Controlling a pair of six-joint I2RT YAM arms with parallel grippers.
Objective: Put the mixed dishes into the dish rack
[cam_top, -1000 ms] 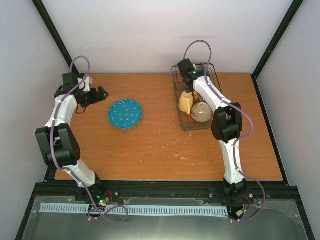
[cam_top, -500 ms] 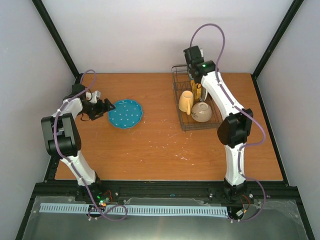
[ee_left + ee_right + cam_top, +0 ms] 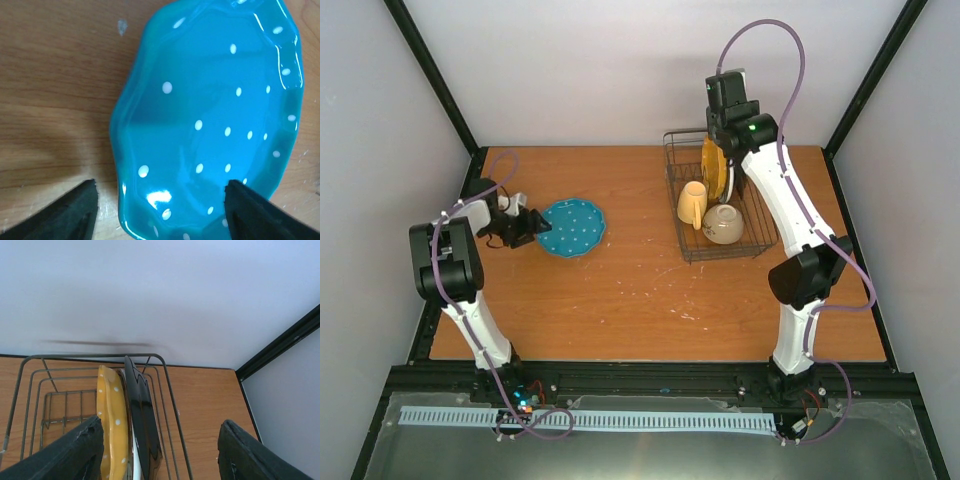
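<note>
A blue plate with white dots (image 3: 571, 228) lies flat on the table, left of centre. My left gripper (image 3: 527, 228) is open at its left rim; in the left wrist view the plate (image 3: 210, 110) lies between the fingertips (image 3: 70, 212). The wire dish rack (image 3: 752, 232) stands at the back right. It holds the yellow mug (image 3: 691, 203), the cream bowl (image 3: 723, 225) and upright plates, among them the dotted orange-yellow plate (image 3: 713, 166) and a black plate (image 3: 142, 415). My right gripper (image 3: 728, 118) is open and empty above the rack's far end (image 3: 95, 359).
The black frame posts (image 3: 868, 80) and the white walls stand close behind the rack. The black rail (image 3: 650, 380) runs along the table's near edge. Bare wooden table (image 3: 640, 290) lies between plate and rack.
My left gripper has come down and right to the blue plate's left rim. My right gripper has risen out of the rack, leaving the upright plates standing there.
</note>
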